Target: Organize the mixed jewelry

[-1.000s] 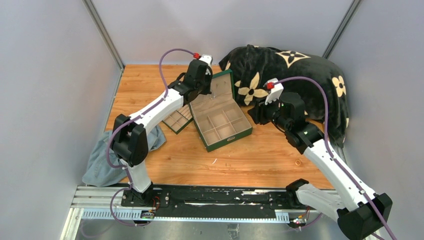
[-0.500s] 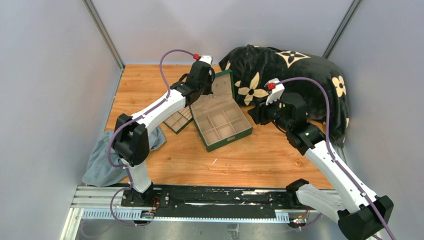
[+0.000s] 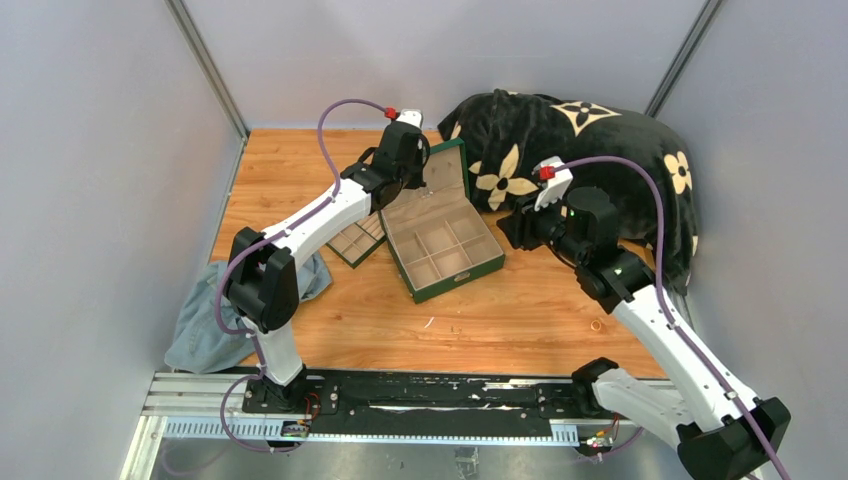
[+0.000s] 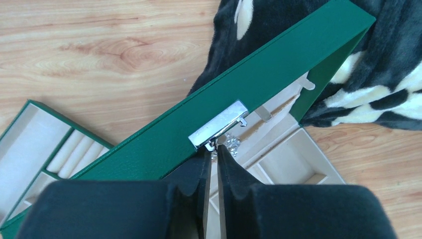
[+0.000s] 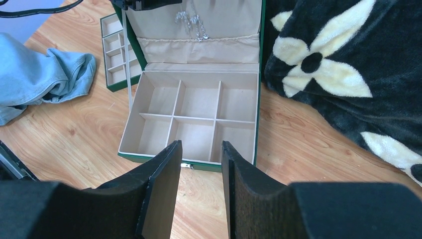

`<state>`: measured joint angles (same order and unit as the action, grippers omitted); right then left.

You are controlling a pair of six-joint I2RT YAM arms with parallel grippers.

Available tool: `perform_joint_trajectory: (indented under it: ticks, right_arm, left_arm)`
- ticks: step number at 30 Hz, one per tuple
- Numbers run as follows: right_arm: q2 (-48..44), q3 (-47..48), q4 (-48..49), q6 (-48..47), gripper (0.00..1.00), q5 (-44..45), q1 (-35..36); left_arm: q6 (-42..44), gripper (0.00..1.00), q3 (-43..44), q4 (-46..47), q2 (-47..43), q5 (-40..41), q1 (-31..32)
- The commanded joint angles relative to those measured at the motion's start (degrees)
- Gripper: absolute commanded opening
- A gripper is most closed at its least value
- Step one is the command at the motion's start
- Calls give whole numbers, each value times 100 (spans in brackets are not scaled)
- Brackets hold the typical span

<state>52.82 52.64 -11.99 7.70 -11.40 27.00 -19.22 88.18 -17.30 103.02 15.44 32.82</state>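
Jewelry shows in two spots around the green box (image 3: 460, 281). A silvery cluster (image 5: 191, 22) of glinting chain hangs against the cream lining of the box's upright lid (image 4: 278, 64), just above the lining's pocket. A small gold-coloured ring (image 3: 597, 325) lies flat on the worktop (image 3: 500, 320), well apart from the box toward its near right, close to the worktop's near edge and beside the right arm. The left fingers (image 4: 199, 172) sit at the lid's top edge just beside its metal clasp (image 4: 219, 124), nearly together with only a thin slit between them. The cluster glints right past their tips, and whether any of it is pinched I cannot tell. The right fingers (image 5: 169, 162) hover apart, gripping nothing, in front of the box's front wall. An insert tray (image 3: 355, 240) lies just beside the box's left side. A black flowered blanket (image 3: 590, 140) crowds the lid from behind and to the right. A blue cloth (image 3: 205, 325) drapes beyond the tray at the worktop's left edge. Bare wood stretches from the box's front to the near edge.
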Motion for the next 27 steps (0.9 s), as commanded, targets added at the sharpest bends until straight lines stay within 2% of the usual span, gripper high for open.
perform_joint_trajectory:
  ticks: [1,4,9,14,16,19,22,23,24,25,26,27]
  right_arm:
    - [-134,-94,-18,38,40,-34,-37]
    - [-186,-105,-55,46,40,-42,-35]
    - [-272,-139,-113,62,40,-38,-37]
    - [-328,-158,-137,139,40,-53,-34]
    - [-346,-150,-163,171,41,-56,-22]
    - [-397,-194,-177,190,42,-43,-27]
    - [-415,-245,-173,204,43,22,-31]
    - [-417,-240,-168,209,44,43,-32]
    - [-399,-232,-168,218,44,70,-33]
    - [-389,-219,-161,222,45,94,-36]
    - [-368,-207,-150,223,45,112,-28]
    - [-333,-196,-130,229,45,124,-27]
  left_arm:
    - [-115,19,41,-55,-17,29,-5]
    - [-134,28,52,-129,-86,-28,12]
    - [-37,36,226,-529,-287,-7,117]
    - [193,48,700,-1303,-484,-139,319]
    - [478,48,923,-1767,-609,-367,377]
    - [958,49,799,-2264,-1065,-367,405]
    - [1183,50,383,-2343,-1666,59,401]
    - [1115,55,231,-2350,-1896,282,396]
    - [933,65,69,-2391,-2092,532,377]
    - [788,69,-56,-2445,-2300,701,317]
    - [623,77,-189,-2537,-2451,777,194]
    - [447,79,-382,-2616,-2599,715,-40]
